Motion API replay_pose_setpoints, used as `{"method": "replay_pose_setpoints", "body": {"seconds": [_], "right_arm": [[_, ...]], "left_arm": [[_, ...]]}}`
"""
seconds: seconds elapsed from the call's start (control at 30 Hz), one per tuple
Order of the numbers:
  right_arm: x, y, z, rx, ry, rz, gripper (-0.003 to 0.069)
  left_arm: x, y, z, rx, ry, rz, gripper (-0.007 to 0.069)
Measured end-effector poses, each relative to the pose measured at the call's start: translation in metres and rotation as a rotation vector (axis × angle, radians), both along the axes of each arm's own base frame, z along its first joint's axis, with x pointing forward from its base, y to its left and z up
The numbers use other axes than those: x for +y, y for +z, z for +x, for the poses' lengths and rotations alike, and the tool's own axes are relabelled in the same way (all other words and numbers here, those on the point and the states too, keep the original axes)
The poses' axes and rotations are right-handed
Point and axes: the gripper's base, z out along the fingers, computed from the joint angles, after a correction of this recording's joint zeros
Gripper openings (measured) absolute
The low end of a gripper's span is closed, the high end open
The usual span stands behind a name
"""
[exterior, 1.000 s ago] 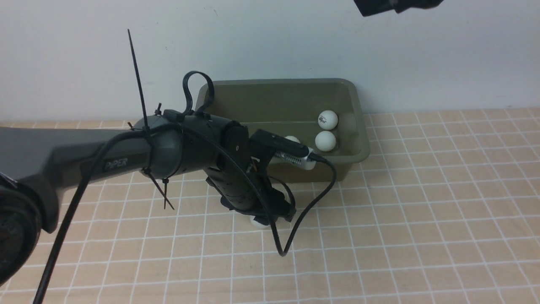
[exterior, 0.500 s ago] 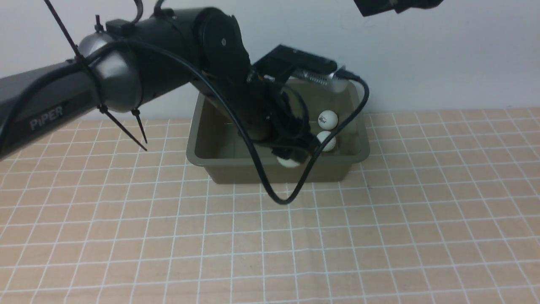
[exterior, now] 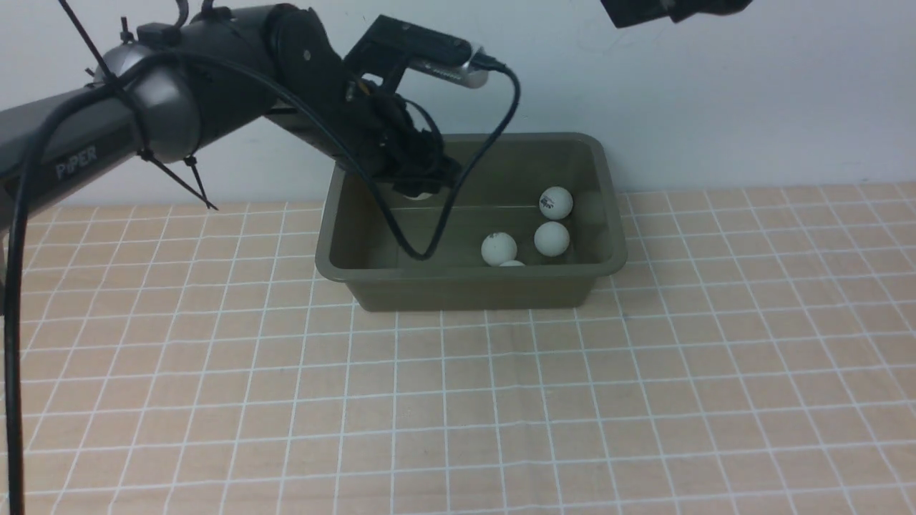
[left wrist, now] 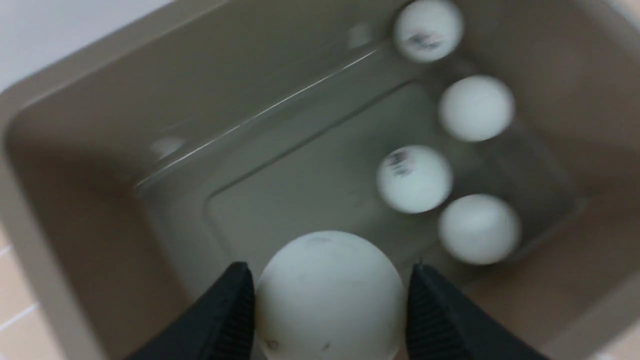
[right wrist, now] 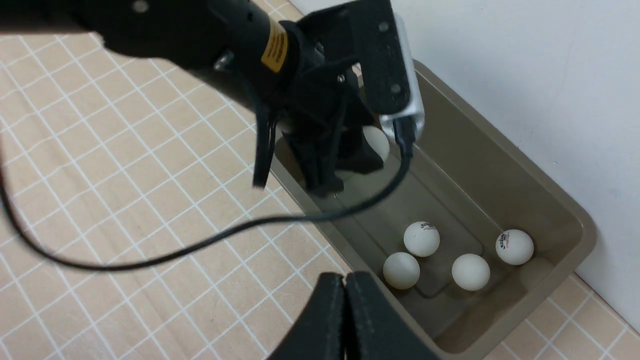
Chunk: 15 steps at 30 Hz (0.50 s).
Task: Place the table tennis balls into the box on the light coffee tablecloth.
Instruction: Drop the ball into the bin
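Last drop. Holding fifth small white matte table tennis ball [left wrist: 327,295] pinched in left hand [exterior: 416,175] over rectangular olive-green plastic box [exterior: 465,290], mid far edge of bench, on light coffee checked tablecloth [exterior: 572,400]. Inside already: four more balls [exterior: 552,238]. Pressed together, empty: right hand [right wrist: 345,300]. Next, likely: spread to release.

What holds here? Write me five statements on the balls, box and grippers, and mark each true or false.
1. Four balls lie in the box. True.
2. The left gripper is open and empty. False: it is shut on a fifth ball.
3. That fifth ball hangs over the box. True.
4. The right gripper is wide open. False: its jaws are shut, holding nothing.
5. One ball lies on the cloth. False: none shows on the cloth.
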Motion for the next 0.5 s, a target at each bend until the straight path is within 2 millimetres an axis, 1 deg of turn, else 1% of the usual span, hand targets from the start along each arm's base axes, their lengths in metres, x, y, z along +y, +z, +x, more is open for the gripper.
{"method": "replay_pose_setpoints", "body": {"seconds": [0.07, 0.13, 0.17, 0.2, 0.23, 0.27, 0.33, 0.37, 0.4, 0.43, 0.47, 0.5], "right_arm": [[0.000, 0.000, 0.000, 0.000, 0.000, 0.000, -0.0018], [0.000, 0.000, 0.000, 0.000, 0.000, 0.000, -0.0018], [0.000, 0.000, 0.000, 0.000, 0.000, 0.000, -0.0018], [0.000, 0.000, 0.000, -0.001, 0.002, -0.001, -0.0018], [0.000, 0.000, 0.000, -0.004, 0.005, -0.004, -0.0018], [0.000, 0.000, 0.000, -0.005, 0.005, -0.004, -0.0018], [0.000, 0.000, 0.000, -0.011, 0.012, -0.010, -0.0018], [0.000, 0.000, 0.000, -0.011, 0.013, -0.011, -0.0018], [0.000, 0.000, 0.000, -0.014, 0.016, -0.014, -0.0018], [0.000, 0.000, 0.000, -0.015, 0.016, -0.015, -0.0018], [0.000, 0.000, 0.000, -0.017, 0.016, -0.018, -0.0018], [-0.001, 0.000, 0.000, -0.018, 0.014, -0.021, -0.0018]], "left_arm": [[0.012, -0.005, 0.005, 0.017, 0.022, 0.007, 0.0381], [0.020, -0.005, 0.005, 0.047, 0.031, 0.012, 0.0428], [0.020, -0.004, 0.005, 0.050, 0.030, 0.012, 0.0432], [0.021, 0.003, 0.002, 0.073, 0.021, 0.012, 0.0449], [0.021, 0.011, -0.001, 0.083, 0.012, 0.011, 0.0449], [0.021, 0.013, -0.001, 0.083, 0.010, 0.009, 0.0449], [0.018, 0.053, -0.013, 0.061, -0.022, -0.021, 0.0440], [0.018, 0.055, -0.013, 0.056, -0.023, -0.024, 0.0438], [0.017, 0.087, -0.025, 0.027, -0.047, -0.056, 0.0420], [0.017, 0.093, -0.027, 0.017, -0.050, -0.066, 0.0414], [0.018, 0.118, -0.039, -0.005, -0.071, -0.090, 0.0397], [0.018, 0.133, -0.048, -0.020, -0.084, -0.106, 0.0384]]}}
